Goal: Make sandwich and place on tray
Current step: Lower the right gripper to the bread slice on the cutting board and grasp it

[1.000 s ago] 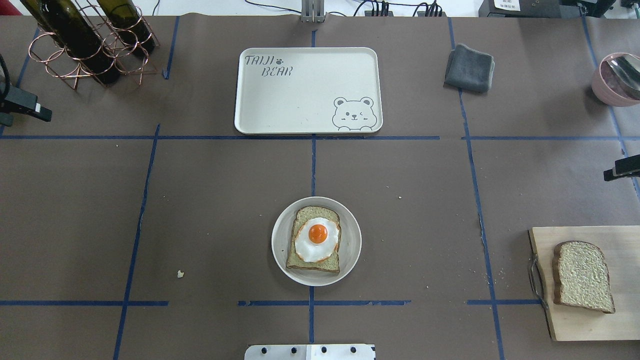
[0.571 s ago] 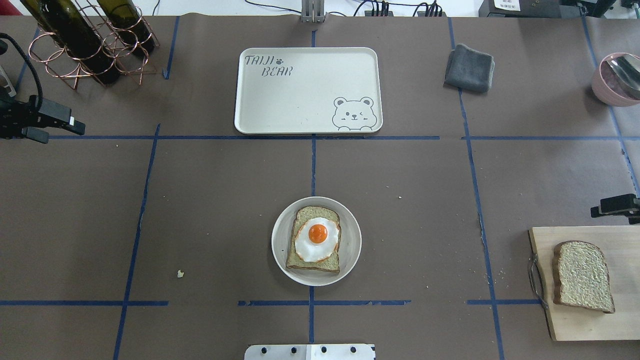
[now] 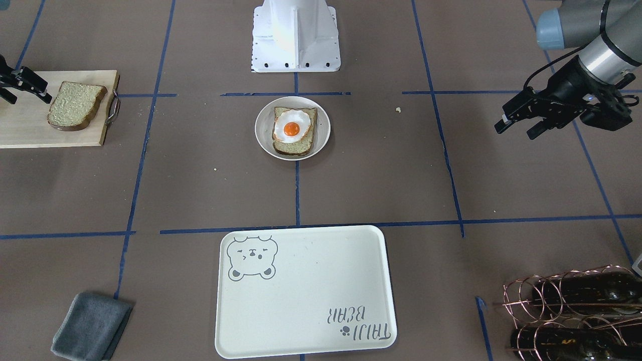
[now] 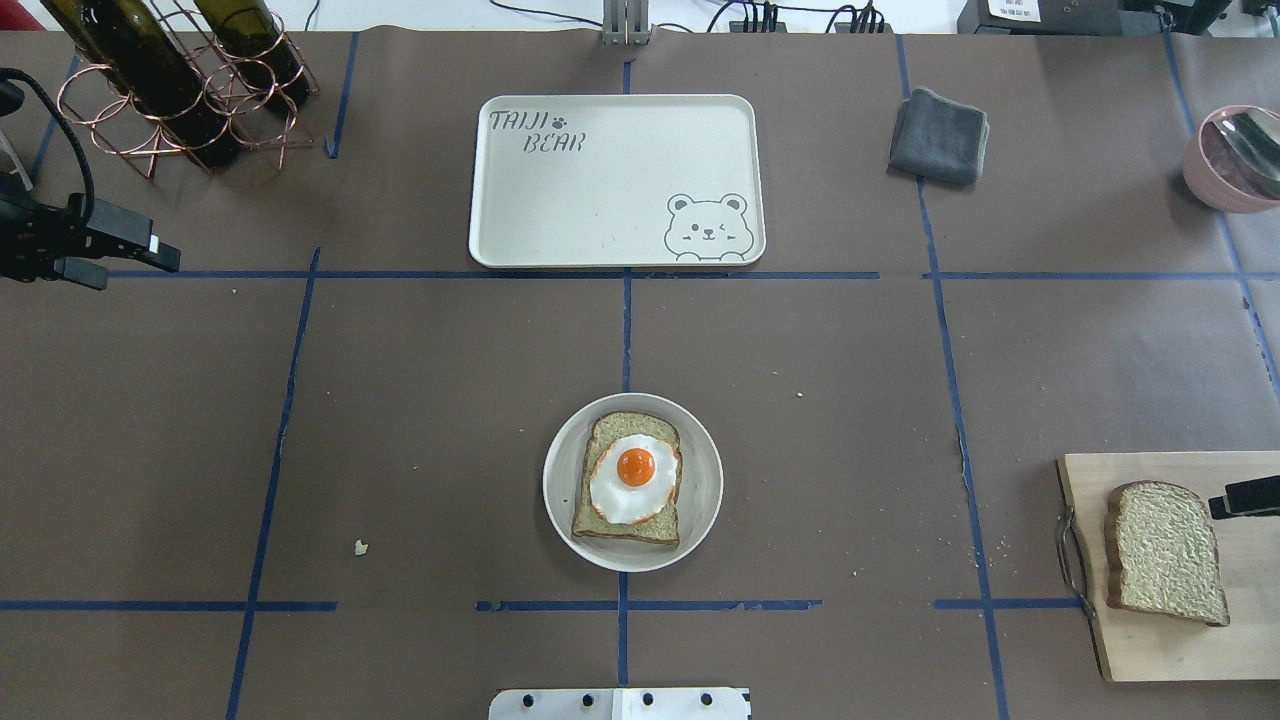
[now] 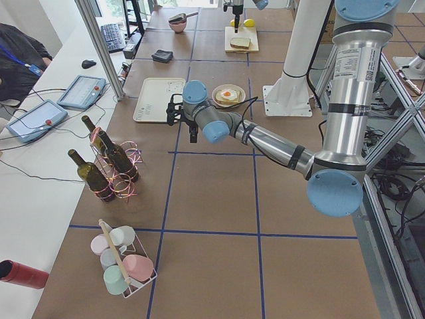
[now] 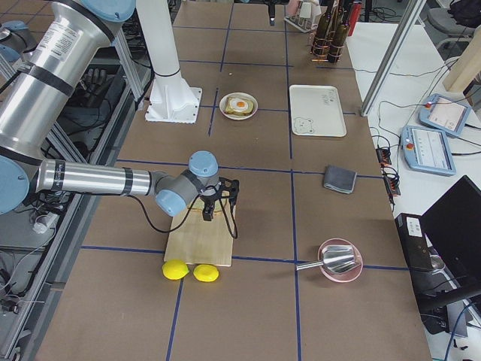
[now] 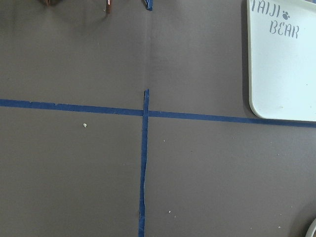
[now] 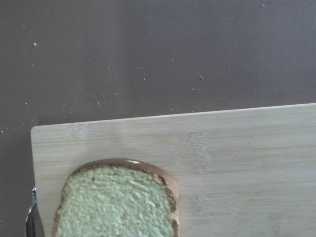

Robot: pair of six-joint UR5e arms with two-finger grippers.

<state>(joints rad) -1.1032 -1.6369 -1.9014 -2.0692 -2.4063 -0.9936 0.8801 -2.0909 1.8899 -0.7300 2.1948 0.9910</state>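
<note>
The sandwich was only half built. One bread slice (image 4: 628,428) lay on the plate (image 4: 706,492) in the near middle of the table, with the egg (image 4: 634,482) on top, yolk up, ready to be covered. The second slice (image 4: 1165,552) lay flat on the cutting board (image 4: 1150,655) at the near right, well apart from the plate. The right claw (image 3: 30,99) hung over that board just beside the slice, fingers spread and nothing between them (a sensible stance for coming down around the crust). Its wrist camera looked straight down on the slice's rounded crust and the bare wood next to it. The left claw (image 3: 512,133), also spread and empty, hovered over bare table at the far left, near the bottle rack (image 4: 170,90). I judged that this kept it out of the other arm's way. The tray (image 4: 600,190) sat at the far middle, beyond the plate, with nothing on it; the finished sandwich would likely go there, plate and all.
</note>
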